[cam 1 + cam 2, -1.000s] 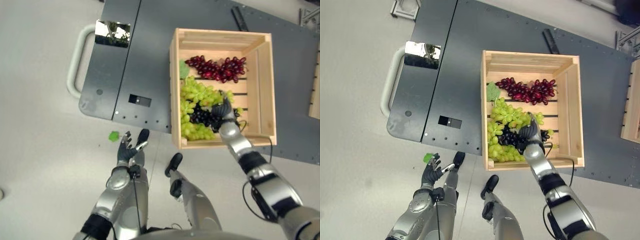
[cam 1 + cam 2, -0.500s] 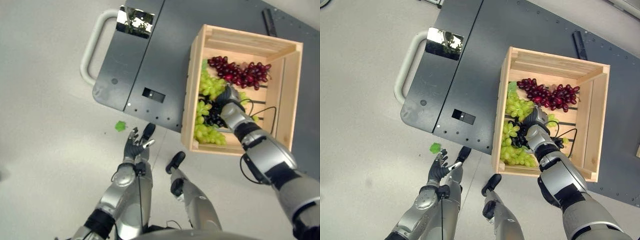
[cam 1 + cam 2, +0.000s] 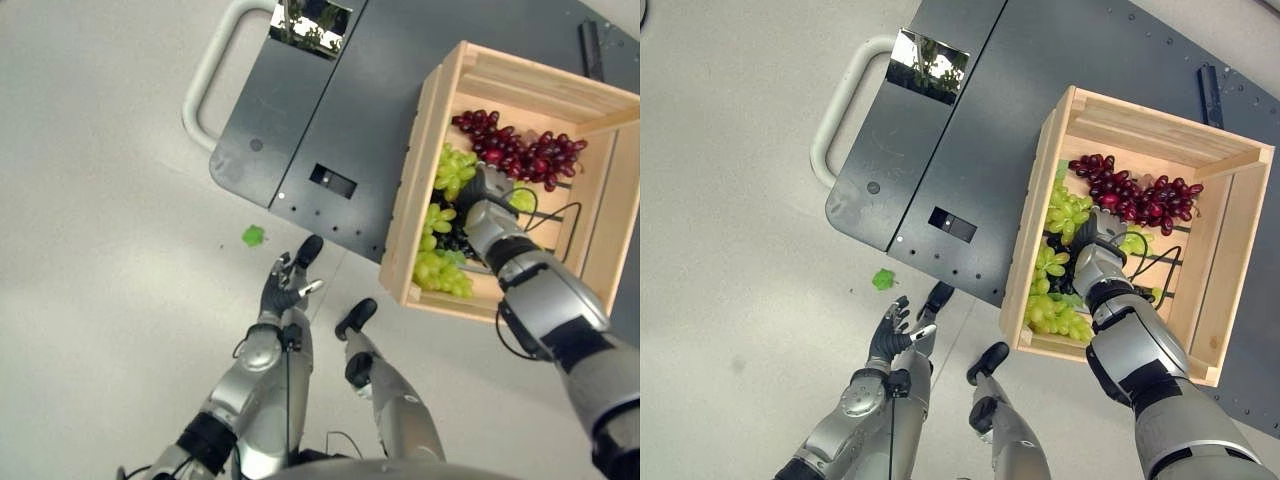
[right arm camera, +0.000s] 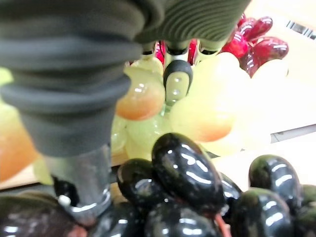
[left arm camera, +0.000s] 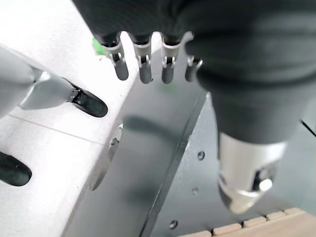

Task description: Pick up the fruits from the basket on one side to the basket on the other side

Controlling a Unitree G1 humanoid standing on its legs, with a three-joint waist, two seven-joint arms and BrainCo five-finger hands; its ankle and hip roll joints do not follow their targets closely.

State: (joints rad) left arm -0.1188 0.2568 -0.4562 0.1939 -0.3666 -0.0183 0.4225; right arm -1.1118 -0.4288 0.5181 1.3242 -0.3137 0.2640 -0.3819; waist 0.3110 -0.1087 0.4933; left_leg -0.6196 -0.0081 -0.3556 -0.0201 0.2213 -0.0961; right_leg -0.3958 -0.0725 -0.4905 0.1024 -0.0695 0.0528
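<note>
Far to my left a small green leaf (image 3: 253, 236) lies alone on the pale floor (image 3: 90, 250). Near it my left hand (image 3: 283, 290) hangs above the floor with its fingers straight and apart. It holds nothing. I think it waits there so it stays out of the way.

Next comes the dark platform (image 3: 330, 120), with a pale handle (image 3: 205, 80) on its left end. The wooden crate (image 3: 1040, 215) sits on it, so the fruit is up where I can reach.

All the fruit is in the crate. The green grapes (image 3: 1065, 210) lie along its left side, the black grapes (image 4: 185, 170) sit in the middle, and the red grapes (image 3: 1135, 195) lie at the far end.

My right hand (image 3: 1095, 255) is down among the green and black grapes. One finger is pressed into the green ones. My fingers have not closed on a bunch. I think I am trying to get a hold on the black ones.
</note>
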